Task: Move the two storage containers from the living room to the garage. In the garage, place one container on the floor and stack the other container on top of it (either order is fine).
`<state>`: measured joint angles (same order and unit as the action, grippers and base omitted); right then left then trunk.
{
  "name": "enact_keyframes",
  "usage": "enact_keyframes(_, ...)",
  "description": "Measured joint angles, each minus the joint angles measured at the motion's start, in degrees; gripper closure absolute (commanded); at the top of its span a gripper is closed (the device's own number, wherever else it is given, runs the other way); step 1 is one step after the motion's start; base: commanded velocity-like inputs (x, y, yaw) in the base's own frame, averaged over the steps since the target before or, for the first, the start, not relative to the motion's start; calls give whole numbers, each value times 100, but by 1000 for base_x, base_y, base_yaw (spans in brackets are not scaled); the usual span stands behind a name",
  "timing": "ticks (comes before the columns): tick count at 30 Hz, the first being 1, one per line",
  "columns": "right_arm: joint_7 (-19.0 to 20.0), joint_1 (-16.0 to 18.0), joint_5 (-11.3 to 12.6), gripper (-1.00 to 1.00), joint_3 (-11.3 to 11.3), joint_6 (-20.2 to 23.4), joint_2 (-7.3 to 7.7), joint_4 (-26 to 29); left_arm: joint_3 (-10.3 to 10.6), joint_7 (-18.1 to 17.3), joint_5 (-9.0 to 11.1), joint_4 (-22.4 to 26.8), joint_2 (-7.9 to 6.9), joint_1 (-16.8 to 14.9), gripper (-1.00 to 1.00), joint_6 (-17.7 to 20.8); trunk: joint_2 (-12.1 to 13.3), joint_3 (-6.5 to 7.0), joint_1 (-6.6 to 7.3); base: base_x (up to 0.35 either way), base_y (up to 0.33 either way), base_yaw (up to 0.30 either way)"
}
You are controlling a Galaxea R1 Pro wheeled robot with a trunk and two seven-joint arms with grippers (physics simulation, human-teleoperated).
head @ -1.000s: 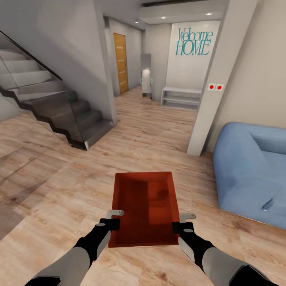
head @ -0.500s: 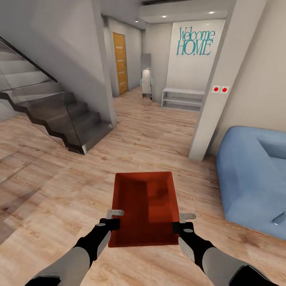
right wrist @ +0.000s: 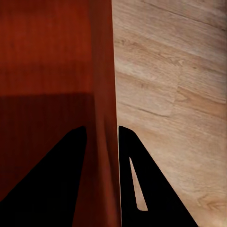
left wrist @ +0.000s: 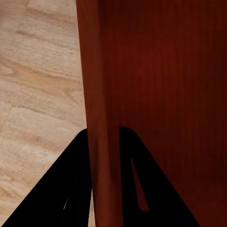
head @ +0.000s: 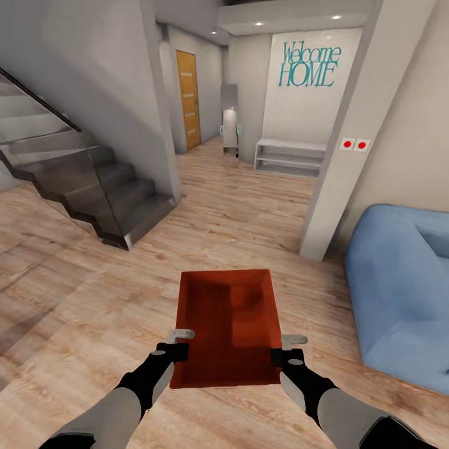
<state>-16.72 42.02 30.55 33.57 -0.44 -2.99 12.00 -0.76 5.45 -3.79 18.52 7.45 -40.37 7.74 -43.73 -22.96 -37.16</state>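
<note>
- Staircase [head: 93, 187]: dark steps at far left, standing on the wood-plank floor [head: 81, 312].
- Left gripper [head: 176, 350]: clamped on the container's left wall.
- Storage container [head: 226, 324]: orange-red, held level between both arms, above the planks.
- Right gripper [head: 284, 357]: clamped on the right wall.
- Blue sofa [head: 405, 287]: far right.

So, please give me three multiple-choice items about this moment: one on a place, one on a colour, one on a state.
1. Where is the sofa?
A. right of the robot
B. left of the robot
C. under the stairs

2. What colour is the storage container?
A. green
B. orange-red
C. white

3. How is the container held?
A. left gripper alone
B. resting on the floor
C. both grippers, one per side wall

Answers: 1 A, the sofa stands at the head view's right. 2 B, its walls are orange-red. 3 C, the right gripper clamps the other wall; fingers straddle it.
</note>
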Motion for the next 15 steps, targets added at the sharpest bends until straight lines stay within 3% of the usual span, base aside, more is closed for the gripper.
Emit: enact_keyframes(15,-1,0,-1,100,-1,0,1,0,-7,2,-9,1,3,0,100,1,0,0,0,323,0,0)
